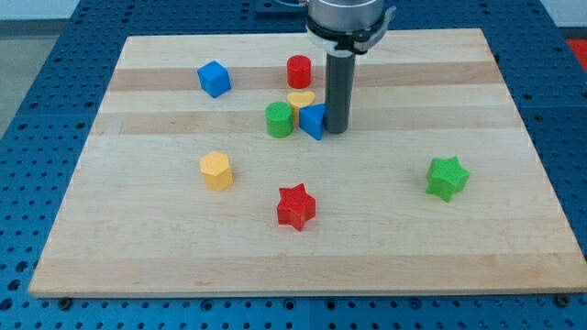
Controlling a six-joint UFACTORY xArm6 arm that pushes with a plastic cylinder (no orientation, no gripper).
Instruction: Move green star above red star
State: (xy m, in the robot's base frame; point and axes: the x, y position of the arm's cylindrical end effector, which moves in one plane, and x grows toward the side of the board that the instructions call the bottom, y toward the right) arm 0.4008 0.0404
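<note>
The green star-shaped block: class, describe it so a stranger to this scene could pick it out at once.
On the pale wooden board, look to the view's right half, below centre. The green star-shaped block sits alone there, right of the red star-shaped block. The only other green block, a cylinder, is round and crowded among others.

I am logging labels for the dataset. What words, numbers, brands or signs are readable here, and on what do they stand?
None: no text, number or sign shows on the wooden board, on any block such as the green star and red star, or on my tip.

Arm enters at upper center of frame; rod vertical, my tip (336, 129) down on worktop (459, 110).
</note>
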